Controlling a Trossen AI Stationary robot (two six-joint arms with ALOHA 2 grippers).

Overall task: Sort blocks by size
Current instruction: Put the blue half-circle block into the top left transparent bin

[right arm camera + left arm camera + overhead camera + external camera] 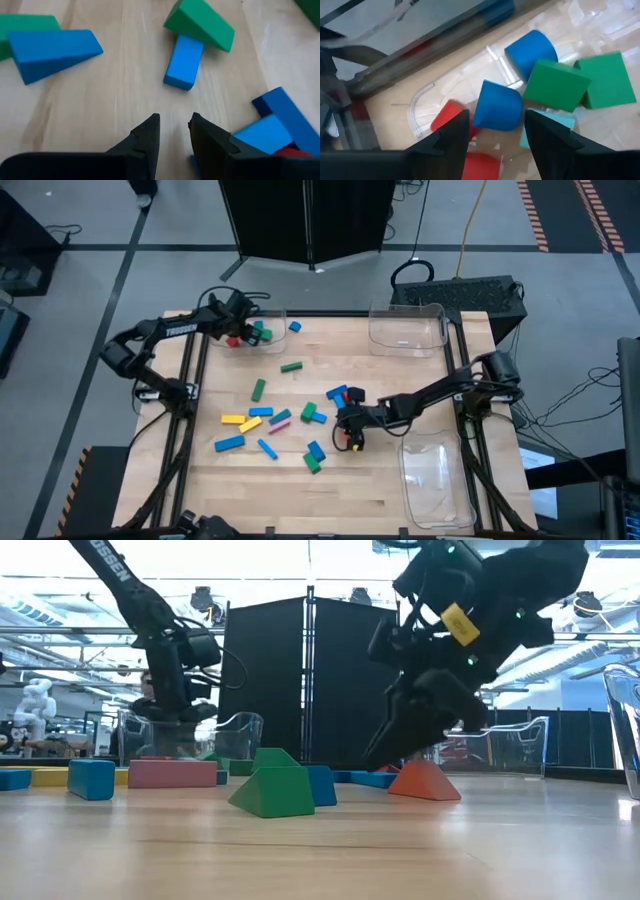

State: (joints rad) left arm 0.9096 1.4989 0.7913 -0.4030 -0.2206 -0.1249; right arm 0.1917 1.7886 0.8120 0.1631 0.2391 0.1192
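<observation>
Several blocks in blue, green, yellow, pink and red lie loose on the wooden table (380,490), most around its middle (268,420). More blocks, blue (497,106), green (555,85), red (447,116) and teal, lie in the clear tray (272,315) at the far left. My left gripper (497,131) hangs open just above them, fingers either side of the blue one; it also shows in the high view (238,330). My right gripper (174,131) hovers low over bare wood at mid-table (350,432), narrowly open and empty, near a blue bar (184,62) and a red wedge (425,783).
A clear tray (408,330) stands at the far right and another (437,480) at the near right. A blue wedge (50,50) and a green wedge (200,22) lie ahead of my right gripper, and blue blocks (275,120) lie beside it.
</observation>
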